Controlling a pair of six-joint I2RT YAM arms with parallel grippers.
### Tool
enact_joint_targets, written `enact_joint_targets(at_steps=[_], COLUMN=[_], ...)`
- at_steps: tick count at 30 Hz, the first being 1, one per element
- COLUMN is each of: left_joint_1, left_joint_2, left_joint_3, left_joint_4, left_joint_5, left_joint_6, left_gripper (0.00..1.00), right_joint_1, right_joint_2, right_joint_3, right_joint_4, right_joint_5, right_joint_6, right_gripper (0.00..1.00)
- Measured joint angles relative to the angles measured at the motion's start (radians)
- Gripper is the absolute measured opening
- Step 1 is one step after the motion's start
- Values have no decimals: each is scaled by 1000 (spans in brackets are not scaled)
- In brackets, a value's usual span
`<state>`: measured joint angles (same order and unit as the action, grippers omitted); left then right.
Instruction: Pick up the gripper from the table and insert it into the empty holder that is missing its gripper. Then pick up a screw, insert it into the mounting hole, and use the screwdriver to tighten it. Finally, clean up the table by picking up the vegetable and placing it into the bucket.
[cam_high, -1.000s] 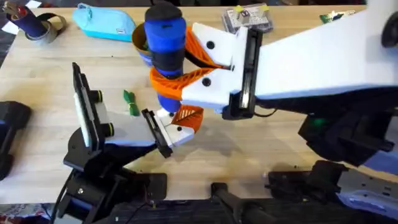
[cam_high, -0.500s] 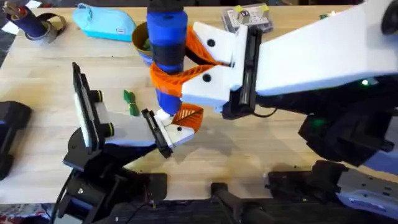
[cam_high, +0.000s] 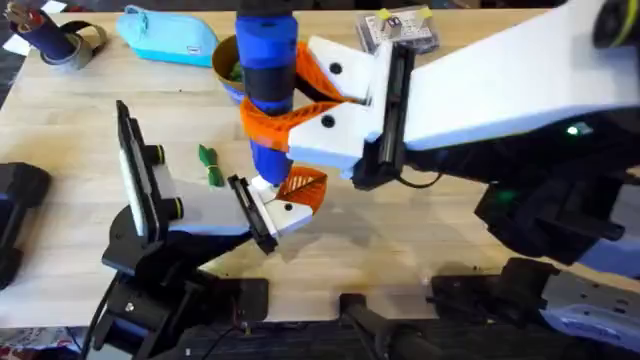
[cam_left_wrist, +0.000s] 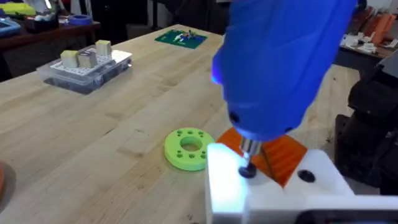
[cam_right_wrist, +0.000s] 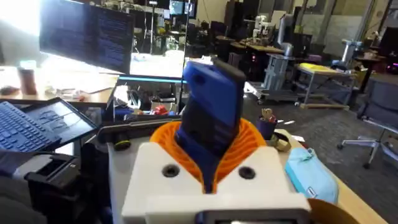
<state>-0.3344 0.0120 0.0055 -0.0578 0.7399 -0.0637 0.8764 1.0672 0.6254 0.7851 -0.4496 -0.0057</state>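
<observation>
The right gripper (cam_high: 285, 110) has its orange fingers (cam_high: 270, 128) clamped round the one screwdriver (cam_high: 266, 70), held upright with its tip on the screw (cam_left_wrist: 247, 172) in the holder (cam_high: 275, 210). The single orange gripper (cam_high: 303, 188) already sits in that holder. If the tip tilts or slips, it could skip off the screw head. One green vegetable (cam_high: 209, 165) lies on the tabletop (cam_high: 380, 235); one bucket (cam_high: 226, 62) stands behind. The left fingers are shut.

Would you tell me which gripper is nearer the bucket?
Right. The right gripper holds the screwdriver beside the bucket; the left gripper sits farther off, toward the bases.
</observation>
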Motion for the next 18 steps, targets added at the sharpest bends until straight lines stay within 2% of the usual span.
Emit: enact_joint_targets(at_steps=[18], left_joint_1=[0], left_joint_2=[0], left_joint_3=[0], left_joint_4=[0], left_joint_5=[0], left_joint_6=[0], left_gripper=[17], right_joint_1=[-1], right_joint_2=[9], right_joint_3=[0], right_joint_4=[0], right_joint_5=[8], right_joint_6=[10], right_gripper=[47])
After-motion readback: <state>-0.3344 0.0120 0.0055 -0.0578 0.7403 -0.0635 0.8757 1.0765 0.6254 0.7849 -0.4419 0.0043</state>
